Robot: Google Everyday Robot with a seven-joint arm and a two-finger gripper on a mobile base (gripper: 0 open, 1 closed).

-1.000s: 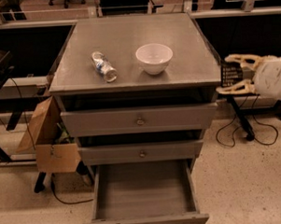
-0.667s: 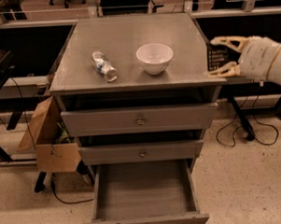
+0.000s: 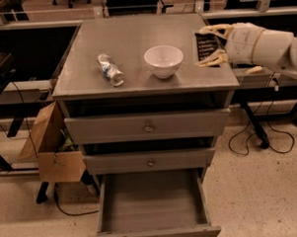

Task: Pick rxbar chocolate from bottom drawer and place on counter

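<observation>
Black and flat in its wrapper, with pale rows of lettering, the rxbar chocolate (image 3: 203,44) sits gripped between the two pale fingers of the robot's hand (image 3: 202,47). The hand reaches in from the right and is closed on the bar. The bar stands on edge, its printed face turned toward the camera, over the right-hand margin of the broad grey desk (image 3: 135,39) that tops the drawer cabinet. Whether its lower edge touches the surface cannot be told. The deep grey bottom drawer (image 3: 152,204) stands pulled out, with nothing visible inside, so what remains appears to be the placing.

To place it well, the hand should carry the bar further inward before letting go, since a release this close to the rim risks it tipping off the side. The bare patch just right of the round white ceramic bowl (image 3: 163,60) looks like the best landing spot. It should stop short of the bowl so the fingers do not knock it. Lower until the bar rests on the desk, then open and draw back up and to the right. The silver drink can (image 3: 110,69) lying on its side to the bowl's left is well apart and no concern.
</observation>
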